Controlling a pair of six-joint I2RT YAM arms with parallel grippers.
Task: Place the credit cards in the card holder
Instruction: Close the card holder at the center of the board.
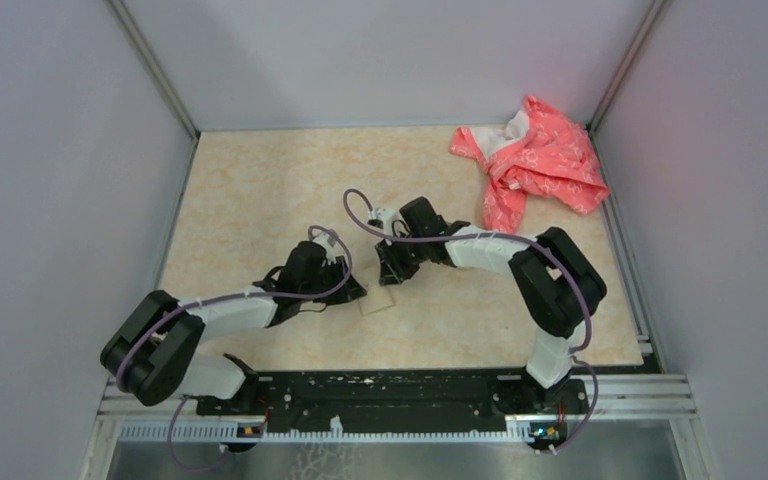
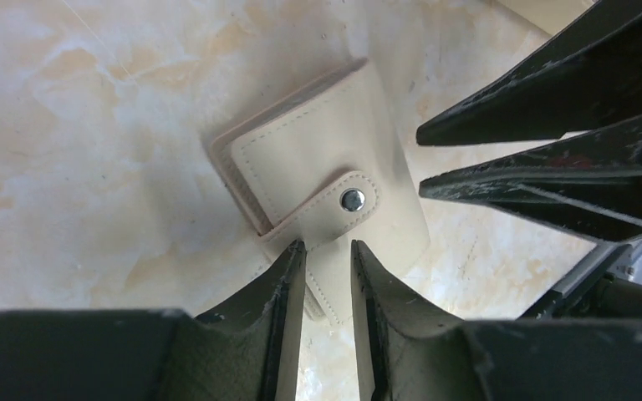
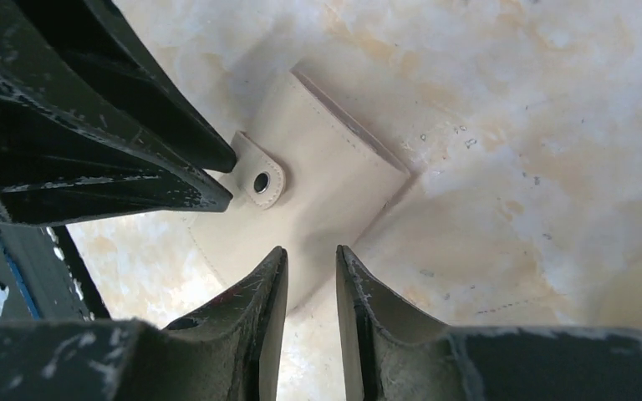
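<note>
Card holder, place: the card holder (image 1: pixel 378 300) lies flat on the table (image 1: pixel 260 180), just below the middle of the overhead frame, between the two arm tips.
Card holder, look: small, squarish, pale beige cover with a stitched seam round the edge. It is folded shut and sits at a slant in both wrist views.
Closure: a narrow strap (image 2: pixel 318 213) comes over from one edge onto the front flap and lies flat against it. It ends in a round metal snap (image 2: pixel 352 200) with a silver rim and dark centre.
Edge: upper left of the holder in the left wrist view, layered inner leaves show as thin pinkish-tan lines under the cover.
Left gripper: the left gripper (image 2: pixel 328 247) is at bottom centre of its own view, over the holder's edge just below the strap. Its fingers are a narrow gap apart with nothing pinched; contact with the cover cannot be told.
Right gripper: the right gripper (image 3: pixel 311 251) is at bottom centre of its own view, over the opposite edge. Its fingers are likewise a little apart, clamping nothing.
Facing: the grippers point at each other across the holder, tips near the snap.
Cloth: a crumpled pink patterned cloth (image 1: pixel 535 160) lies at upper right of the overhead frame, well apart from the holder.
Table: cream, marbled.
</note>
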